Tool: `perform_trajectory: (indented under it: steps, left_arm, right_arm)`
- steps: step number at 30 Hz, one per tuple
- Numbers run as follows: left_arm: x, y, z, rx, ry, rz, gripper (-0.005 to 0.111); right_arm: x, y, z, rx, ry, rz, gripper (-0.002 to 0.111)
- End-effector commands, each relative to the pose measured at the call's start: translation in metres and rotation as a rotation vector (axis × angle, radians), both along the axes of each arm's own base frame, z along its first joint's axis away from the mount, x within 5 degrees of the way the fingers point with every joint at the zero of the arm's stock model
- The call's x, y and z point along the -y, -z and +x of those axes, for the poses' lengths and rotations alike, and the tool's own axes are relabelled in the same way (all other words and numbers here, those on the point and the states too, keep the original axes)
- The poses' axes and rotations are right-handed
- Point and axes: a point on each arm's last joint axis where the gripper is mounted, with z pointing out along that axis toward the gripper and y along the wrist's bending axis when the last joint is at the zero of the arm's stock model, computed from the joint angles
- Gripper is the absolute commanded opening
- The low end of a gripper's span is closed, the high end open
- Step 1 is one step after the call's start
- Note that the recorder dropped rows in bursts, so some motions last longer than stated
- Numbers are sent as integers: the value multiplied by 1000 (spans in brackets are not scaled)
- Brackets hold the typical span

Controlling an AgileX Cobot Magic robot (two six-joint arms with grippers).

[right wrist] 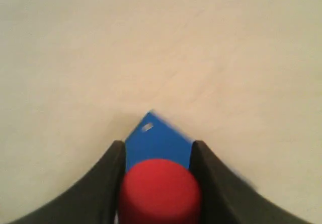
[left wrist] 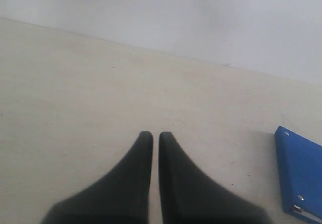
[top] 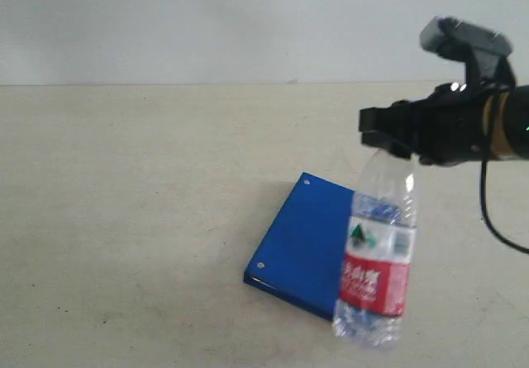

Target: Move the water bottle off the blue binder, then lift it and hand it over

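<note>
Water bottle (top: 376,256) nearest: clear crinkled plastic, red-and-white label, green triangle mark, lower end blurred; contents not discernible. Upright, overlapping near right corner of blue binder (top: 302,240); unclear whether base touches anything. Red cap (right wrist: 160,189) clamped between black fingers of right gripper (top: 387,140), above binder. Binder flat, deep blue, silver rivets, on matte beige counter (top: 124,219). Left gripper (left wrist: 152,136) apart from binder, tapered fingers nearly together, thin slit between. Pale wall (top: 207,21) behind.

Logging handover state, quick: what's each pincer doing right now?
Left pincer: closed, empty.
Right pincer: closed on the water bottle.
</note>
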Motion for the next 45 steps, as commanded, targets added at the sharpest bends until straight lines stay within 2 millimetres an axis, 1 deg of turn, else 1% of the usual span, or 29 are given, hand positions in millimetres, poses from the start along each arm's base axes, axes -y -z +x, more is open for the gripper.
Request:
perform_trajectory:
  steps: [1,2,5,9,11,15,16,18,22,23,25,29,31,33,34,37,40,41,43,45]
  left_arm:
    - [0,0,0,7,0,4,4]
    - [0,0,0,7,0,4,4]
    - [0,0,0,7,0,4,4]
    - [0,0,0,7,0,4,4]
    - [0,0,0,7,0,4,4]
    - [0,0,0,7,0,4,4]
    - [0,0,0,7,0,4,4]
    - [0,0,0,7,0,4,4]
    - [0,0,0,7,0,4,4]
    - [0,0,0,7,0,4,4]
    - [0,0,0,7,0,4,4]
    - [0,0,0,7,0,4,4]
    - [0,0,0,7,0,4,4]
    - [0,0,0,7,0,4,4]
    - [0,0,0,7,0,4,4]
    - [0,0,0,7,0,4,4]
    - [0,0,0,7,0,4,4]
    - [0,0,0,7,0,4,4]
    - [0,0,0,7,0,4,4]
    - [0,0,0,7,0,4,4]
  right_arm:
    - [42,-35,0,258,281,-334,0]
    - [47,-39,-1,285,298,-397,0]
    - [47,-40,-1,322,220,-523,0]
    - [52,-36,3,312,279,-572,0]
    - [54,-28,7,285,302,-606,0]
    - [54,-20,11,259,309,-617,1]
    - [54,-19,12,253,315,-607,3]
    - [54,-16,13,240,334,-578,14]
    - [54,-13,15,222,382,-514,47]
    - [54,-13,15,222,397,-504,54]
    - [55,-13,15,221,416,-490,58]
    - [57,-14,14,226,431,-505,58]
    - [58,-18,14,241,444,-521,58]
    - [59,-28,15,272,446,-526,58]
    - [59,-36,14,297,451,-522,58]
    - [60,-70,11,400,462,-503,58]
    - [60,-106,2,507,458,-464,58]
    - [59,-114,-1,532,446,-446,58]
    - [55,-129,-8,580,385,-411,58]
    - [45,-138,-17,611,267,-342,58]
